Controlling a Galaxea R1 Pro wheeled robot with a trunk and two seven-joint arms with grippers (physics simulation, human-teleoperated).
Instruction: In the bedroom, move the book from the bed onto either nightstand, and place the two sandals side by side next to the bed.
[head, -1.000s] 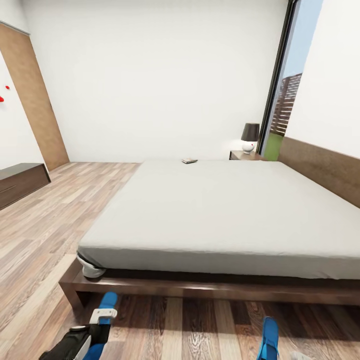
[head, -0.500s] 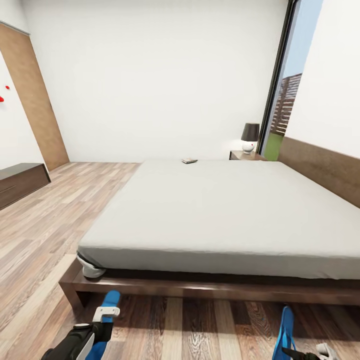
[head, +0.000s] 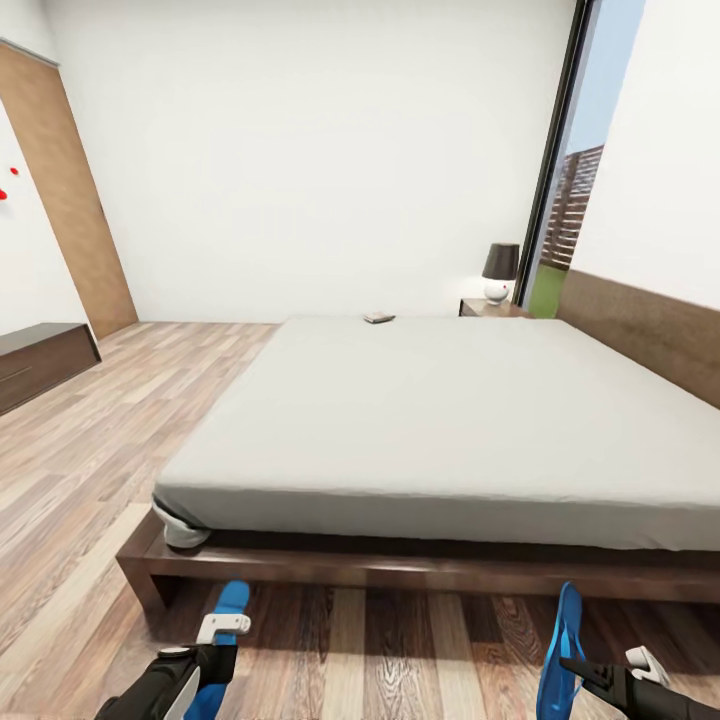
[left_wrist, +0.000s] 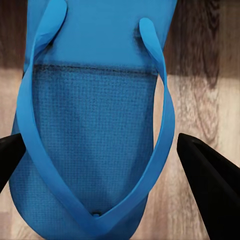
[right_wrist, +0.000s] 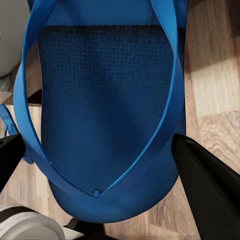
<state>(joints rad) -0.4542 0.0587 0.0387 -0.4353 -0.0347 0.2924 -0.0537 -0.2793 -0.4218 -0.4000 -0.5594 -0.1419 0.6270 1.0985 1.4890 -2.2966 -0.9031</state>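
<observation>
Since the earlier frames, both arms have risen slightly in the head view, and the right gripper (head: 600, 678) has come into sight at the lower right with its sandal turned edge-on. Each gripper is closed on one blue sandal. The left gripper (head: 205, 668) holds the left sandal (head: 226, 612) flat, long axis pointing toward the bed frame (head: 330, 570); the left wrist view shows its strap side up, toe end between the dark fingers (left_wrist: 207, 182). The right sandal (head: 560, 650) stands tilted on its edge, long axis also running toward the bed. Both hang above the wood floor (head: 90, 470) just short of the bed's near side, well apart from each other. The coming placement likely requires bringing them closer and parallel. The book (head: 379, 318) lies on the far edge of the mattress (head: 440, 420), near the nightstand (head: 490, 309) with a lamp (head: 500, 272).
</observation>
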